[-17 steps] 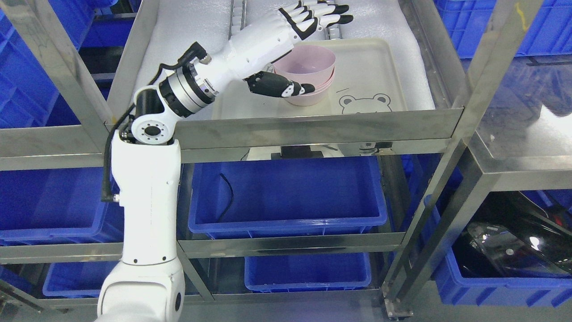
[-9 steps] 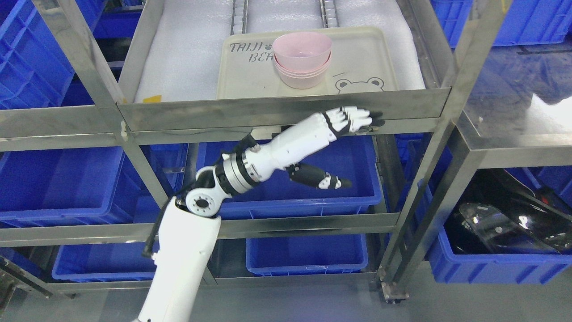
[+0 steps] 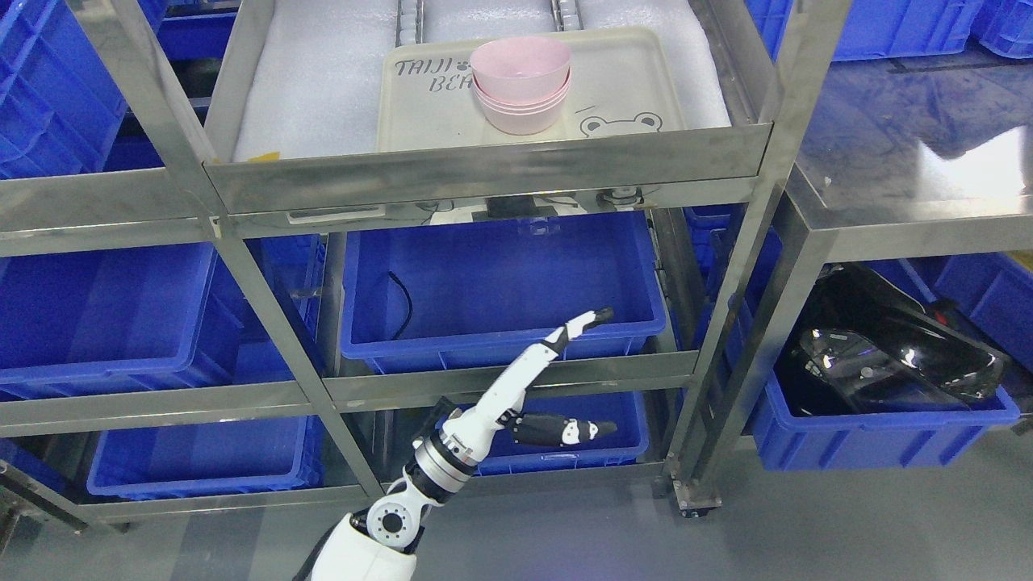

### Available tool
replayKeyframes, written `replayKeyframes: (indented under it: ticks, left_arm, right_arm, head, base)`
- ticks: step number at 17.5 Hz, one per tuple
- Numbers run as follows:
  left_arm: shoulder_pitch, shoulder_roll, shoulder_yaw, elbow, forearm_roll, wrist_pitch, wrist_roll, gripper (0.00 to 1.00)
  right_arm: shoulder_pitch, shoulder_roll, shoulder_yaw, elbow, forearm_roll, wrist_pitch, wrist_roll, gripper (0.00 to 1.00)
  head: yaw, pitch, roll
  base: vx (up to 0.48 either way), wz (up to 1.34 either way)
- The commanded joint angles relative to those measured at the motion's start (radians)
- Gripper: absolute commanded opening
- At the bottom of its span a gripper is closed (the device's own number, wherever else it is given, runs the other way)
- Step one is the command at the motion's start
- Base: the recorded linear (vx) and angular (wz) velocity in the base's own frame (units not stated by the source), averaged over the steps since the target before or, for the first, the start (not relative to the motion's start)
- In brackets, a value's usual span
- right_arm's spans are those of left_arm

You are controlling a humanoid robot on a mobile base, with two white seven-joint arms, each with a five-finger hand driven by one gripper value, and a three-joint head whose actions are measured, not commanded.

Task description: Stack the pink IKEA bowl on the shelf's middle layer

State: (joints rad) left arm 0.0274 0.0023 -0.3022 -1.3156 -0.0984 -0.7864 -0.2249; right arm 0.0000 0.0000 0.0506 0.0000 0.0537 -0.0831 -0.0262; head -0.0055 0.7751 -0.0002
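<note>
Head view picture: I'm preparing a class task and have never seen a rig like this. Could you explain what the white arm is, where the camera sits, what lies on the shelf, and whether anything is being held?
The camera sits on a humanoid robot's head, looking down at a steel shelf rack. The white jointed limb rising from the bottom edge is the robot's left arm, ending in a robot hand with black-tipped fingers. The fingers are stretched out and hold nothing; the hand hangs low, in front of a blue bin. On the shelf above lies a cream tray printed with a bear, and on it stands a stack of pink bowls, nested upright. More blue bins fill the lower levels. The right arm is out of view.
</note>
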Motion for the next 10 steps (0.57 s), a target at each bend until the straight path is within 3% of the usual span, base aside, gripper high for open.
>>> replayKeyframes:
  ticks: [1,4,10]
  left_arm:
    - [0.092,0.015,0.036,0.145,0.126,0.065,0.324,0.95]
    - [0.083,0.015,0.142,0.139,0.169,0.139,0.331,0.95]
    - [0.085,0.015,0.144,0.041,0.209,0.237,0.331,0.95]
  right_arm:
    - [0.023,-0.017,0.0,-0.017,0.0,0.0,0.0,1.0]
    - [0.023,-0.017,0.0,-0.017,0.0,0.0,0.0,1.0]
    - [0.023,-0.017,0.0,-0.017,0.0,0.0,0.0,1.0]
  head:
    - [0.0,0.0,0.0]
    - [0.0,0.0,0.0]
    - [0.0,0.0,0.0]
  base:
    - [-0.027,0.01]
    - [0.001,0.03]
    - [0.025,0.02]
